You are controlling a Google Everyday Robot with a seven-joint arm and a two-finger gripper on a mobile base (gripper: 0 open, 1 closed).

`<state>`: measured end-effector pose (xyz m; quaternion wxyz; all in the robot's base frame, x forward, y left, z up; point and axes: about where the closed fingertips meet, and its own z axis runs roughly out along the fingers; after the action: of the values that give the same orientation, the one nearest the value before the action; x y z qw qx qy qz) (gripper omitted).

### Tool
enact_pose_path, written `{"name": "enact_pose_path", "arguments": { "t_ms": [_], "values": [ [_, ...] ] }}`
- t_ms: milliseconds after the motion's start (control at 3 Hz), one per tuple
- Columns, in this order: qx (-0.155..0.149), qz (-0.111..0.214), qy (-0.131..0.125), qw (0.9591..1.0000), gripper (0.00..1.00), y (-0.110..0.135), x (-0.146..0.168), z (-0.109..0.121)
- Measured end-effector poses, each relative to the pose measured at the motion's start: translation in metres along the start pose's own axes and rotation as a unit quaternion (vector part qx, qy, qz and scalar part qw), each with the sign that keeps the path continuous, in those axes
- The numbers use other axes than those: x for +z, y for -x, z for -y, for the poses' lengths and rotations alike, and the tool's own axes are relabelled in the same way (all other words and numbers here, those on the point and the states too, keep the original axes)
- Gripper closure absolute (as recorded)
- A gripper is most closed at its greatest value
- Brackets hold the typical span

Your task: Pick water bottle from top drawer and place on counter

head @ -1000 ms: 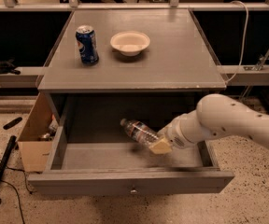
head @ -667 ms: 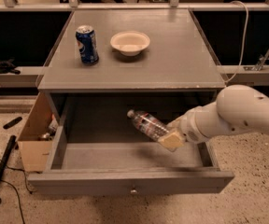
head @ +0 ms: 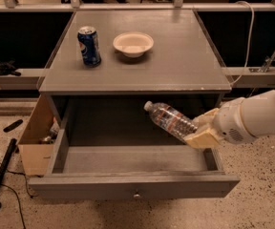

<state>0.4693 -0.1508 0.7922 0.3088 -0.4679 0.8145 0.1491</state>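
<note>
Gaping open in front, the top drawer (head: 128, 179) sits beneath the gripper (head: 200, 130), its tan fingers clamped on the water bottle (head: 170, 120) held tilted above the drawer's right side, arm reaching in from the right; beyond, a Pepsi can (head: 89, 46) and white bowl (head: 133, 44) stand on the counter (head: 180, 66).

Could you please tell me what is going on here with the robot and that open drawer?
The robot's end effector is shut on the water bottle, holding it tilted, cap up and to the left, above the right side of the open top drawer. The bottle is clear of the drawer floor but not yet on the counter, where a blue soda can and a white bowl stand.
</note>
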Motion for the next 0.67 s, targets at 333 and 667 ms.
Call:
{"name": "enact_pose_path", "arguments": {
  "t_ms": [333,667],
  "values": [
    [-0.018,0.0,-0.017,0.9997,1.0,0.013,-0.046,-0.004],
    [-0.031,-0.01,-0.032,0.9989,1.0,0.042,-0.072,0.033]
  ]
}}
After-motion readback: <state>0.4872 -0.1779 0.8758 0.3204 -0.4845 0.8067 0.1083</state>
